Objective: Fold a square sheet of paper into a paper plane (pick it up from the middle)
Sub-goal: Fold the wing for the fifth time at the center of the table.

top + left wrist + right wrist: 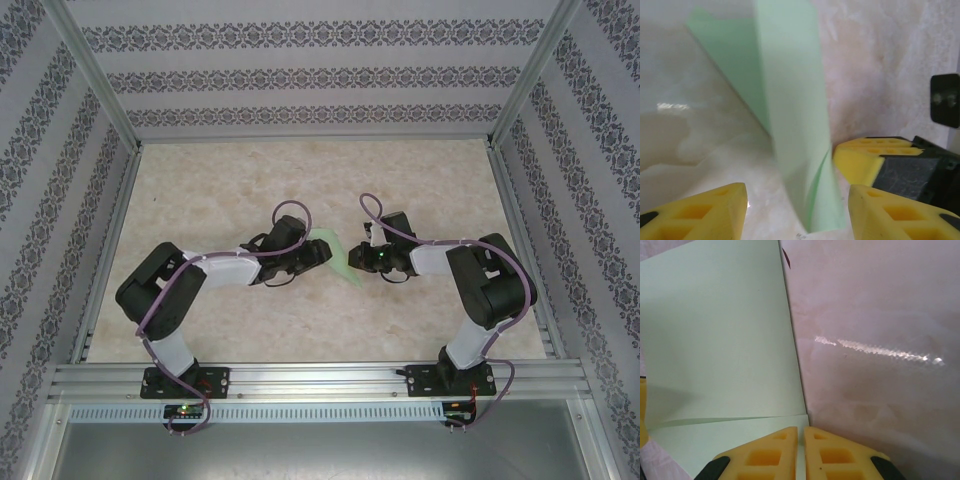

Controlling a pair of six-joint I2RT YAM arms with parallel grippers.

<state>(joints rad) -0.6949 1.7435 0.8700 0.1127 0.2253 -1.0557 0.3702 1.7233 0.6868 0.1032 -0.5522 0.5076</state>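
Top external: arms (225, 268) seemingly crowd paper (338, 258).

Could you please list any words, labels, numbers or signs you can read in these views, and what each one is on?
None can be read.
The green paper is blank.
The wallpaper bears only ornament, no letters.
Any marking on the arm bases is too small to tell.

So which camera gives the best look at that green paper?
The right wrist view: the green paper spreads broad and sharp, with a crease across its lower part. The left wrist view shows it as a blurry, upright folded strip; the top external view shows a small green sliver.
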